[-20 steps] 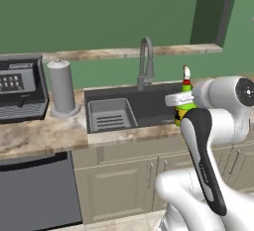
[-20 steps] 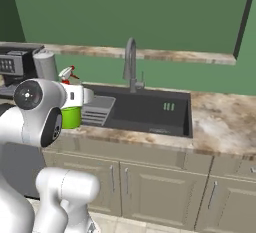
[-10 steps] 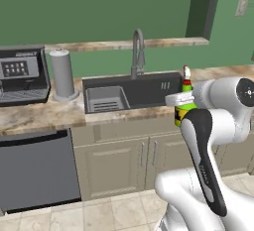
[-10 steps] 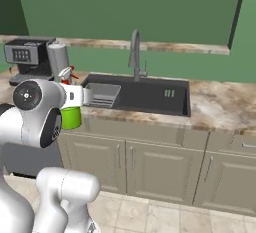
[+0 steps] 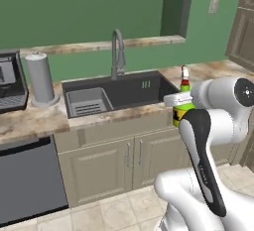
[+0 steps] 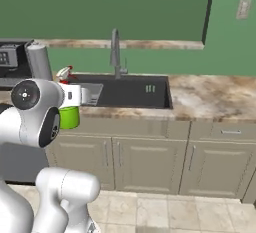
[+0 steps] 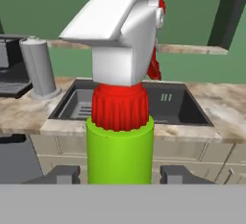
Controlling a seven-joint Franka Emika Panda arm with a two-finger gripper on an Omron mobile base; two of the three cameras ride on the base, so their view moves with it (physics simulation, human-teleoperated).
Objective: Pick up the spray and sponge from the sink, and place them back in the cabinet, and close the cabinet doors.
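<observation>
Backing off, my base has left the sink [image 5: 119,93] farther ahead. With my gripper [image 7: 120,176] clenched on the spray [image 7: 121,98], 1 risk is its nozzle striking the cabinet, since it stands tall above my fingers [image 7: 178,174].

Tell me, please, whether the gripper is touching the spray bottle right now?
Touching. In the hand view the spray stands upright between the two fingertips, its green body filling the space between them, held up well clear of the sink.

Your arm [image 5: 213,141] is glossy white with rounded, bulbous links. A black curved panel runs down one link, and a dark round cap with a small centre dot closes the upper joint. The pincer [image 7: 122,174] ends in small dark-grey tips.
</observation>
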